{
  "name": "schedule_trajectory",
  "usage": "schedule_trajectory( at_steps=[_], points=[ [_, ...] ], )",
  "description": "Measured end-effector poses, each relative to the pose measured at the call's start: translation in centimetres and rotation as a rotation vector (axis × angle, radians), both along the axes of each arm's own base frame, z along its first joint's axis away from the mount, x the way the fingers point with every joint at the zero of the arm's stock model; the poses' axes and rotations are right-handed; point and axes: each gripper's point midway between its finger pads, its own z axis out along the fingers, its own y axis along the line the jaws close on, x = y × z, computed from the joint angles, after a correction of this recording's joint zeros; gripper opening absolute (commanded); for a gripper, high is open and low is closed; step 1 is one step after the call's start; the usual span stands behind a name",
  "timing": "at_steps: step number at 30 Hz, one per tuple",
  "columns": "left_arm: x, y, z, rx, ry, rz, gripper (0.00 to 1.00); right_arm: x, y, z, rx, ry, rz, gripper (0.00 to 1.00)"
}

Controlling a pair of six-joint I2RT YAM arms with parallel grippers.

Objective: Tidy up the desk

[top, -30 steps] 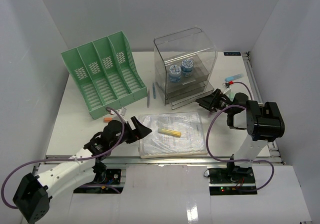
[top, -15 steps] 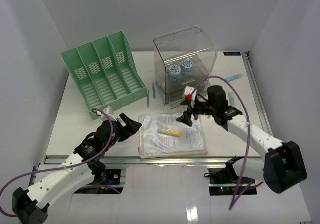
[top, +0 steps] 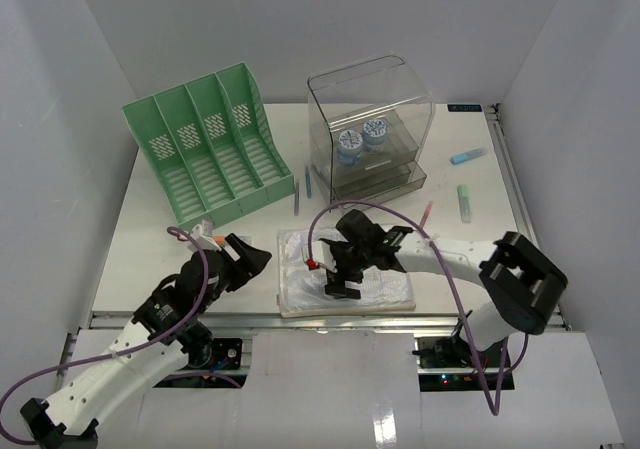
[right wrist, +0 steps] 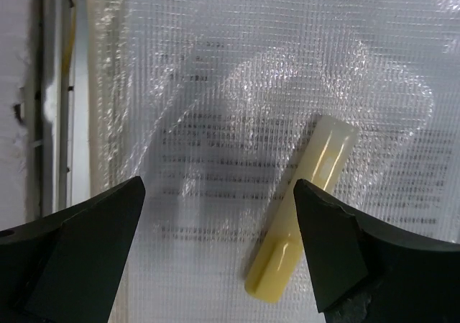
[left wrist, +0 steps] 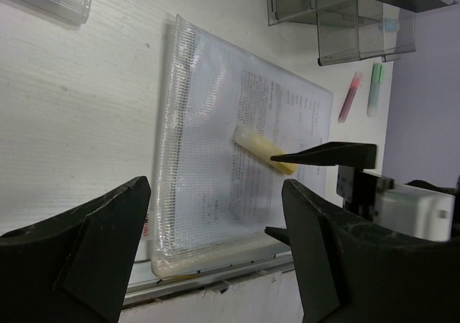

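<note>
White bench [top: 130, 249], white walls on three sides. The right claw [right wrist: 219, 193] has swung in from the drawer box [top: 375, 99] and now hangs over the yellow tube [right wrist: 305, 201], jaws wide apart, gripping nothing. The left claw [left wrist: 215, 193] has drawn back off the pouch's [top: 385, 287] left edge, also apart and empty. The pouch sits close against the front rail [top: 150, 317], with bare bench to its right. Count: one green rack [top: 205, 149], one drawer box, two jars [top: 350, 144] inside.

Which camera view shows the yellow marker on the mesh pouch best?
The right wrist view: the yellow marker lies whole and large between the open fingers. The left wrist view shows it smaller, one end behind the right gripper. In the top view that gripper hides it.
</note>
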Motion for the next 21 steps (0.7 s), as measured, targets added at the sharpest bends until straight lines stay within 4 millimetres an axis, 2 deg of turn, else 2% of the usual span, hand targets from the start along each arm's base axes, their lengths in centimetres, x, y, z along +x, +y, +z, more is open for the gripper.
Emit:
schedule_trajectory(
  at_steps=[4,8,12,14,17,21],
  points=[
    [-0.4,0.6,-0.1,-0.002,0.006,0.019,0.85,0.9,0.5,-2.3,-0.1,0.002,-0.065,0.96],
    [-0.8,1.2,-0.2,-0.004,0.01,0.034,0.84,2.2,0.8,-2.2,-0.11,-0.034,-0.13,0.99],
    [-0.9,1.5,-0.2,-0.007,0.012,0.046,0.84,2.5,0.8,-1.8,-0.103,-0.049,-0.142,1.0],
    [-0.9,1.6,-0.3,-0.004,0.015,0.049,0.84,2.2,0.9,-1.1,-0.084,-0.048,-0.126,1.0],
    [-1.0,1.7,-0.4,0.001,0.017,0.052,0.84,1.8,1.1,1.4,-0.021,-0.064,-0.102,1.0],
    [-0.9,1.7,-0.4,0.001,0.017,0.053,0.84,2.5,1.2,4.2,0.049,-0.091,-0.134,1.0]
  ],
)
